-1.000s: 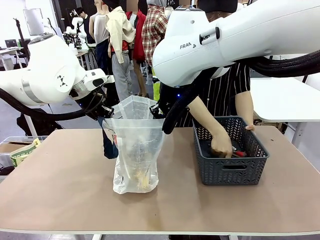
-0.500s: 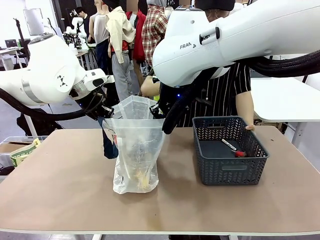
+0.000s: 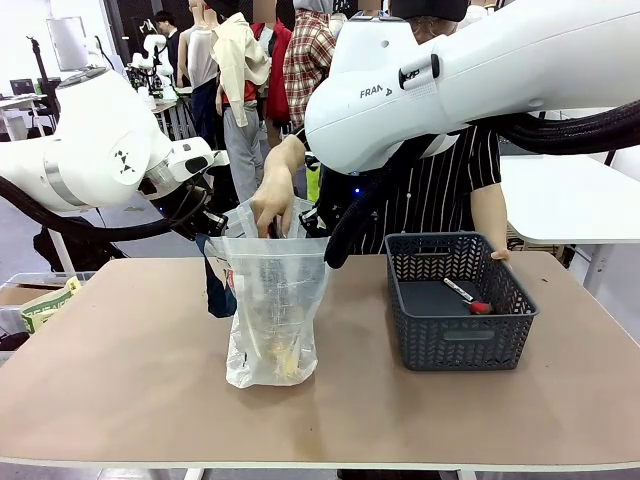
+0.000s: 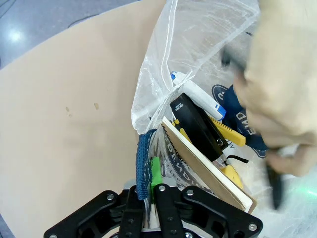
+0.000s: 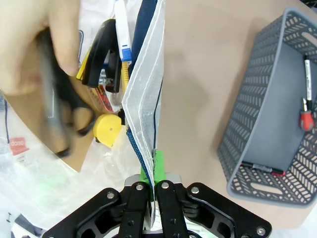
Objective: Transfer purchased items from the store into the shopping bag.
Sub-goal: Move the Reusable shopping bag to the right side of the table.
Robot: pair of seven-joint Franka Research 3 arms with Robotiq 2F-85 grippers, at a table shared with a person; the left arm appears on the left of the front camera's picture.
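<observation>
Left gripper (image 4: 148, 184) is pressed together on the rim of the shopping bag (image 3: 275, 300), pinching the plastic right where the dark blue edging runs up between its green pads. My guess is it's there purely as a clamp, so that side of the mouth stays up and open.

Just past its fingertips, down inside the bag, there's already a pile of purchased items (image 4: 198, 126): a black stapler, yellow bits, a white-and-blue marker and a brown card.

Between the two grippers the person's hand (image 3: 270, 205) is dipped into the bag's mouth with something dark and slim in it. It's too blurred to name, but it looks like a drop-off.

Right gripper (image 5: 153, 171) does the mirror job. Its jaws are clamped shut on the opposite rim, with the bag wall standing straight up from its tips. Two pinches pulling apart make a floppy bag act like a bucket.

Off to the right gripper's outer side, well apart from the bag, sits the grey basket (image 3: 460, 345) on the table (image 3: 120, 340). A red-ended marker (image 3: 470, 298) is lying in it, so the job's not finished.
</observation>
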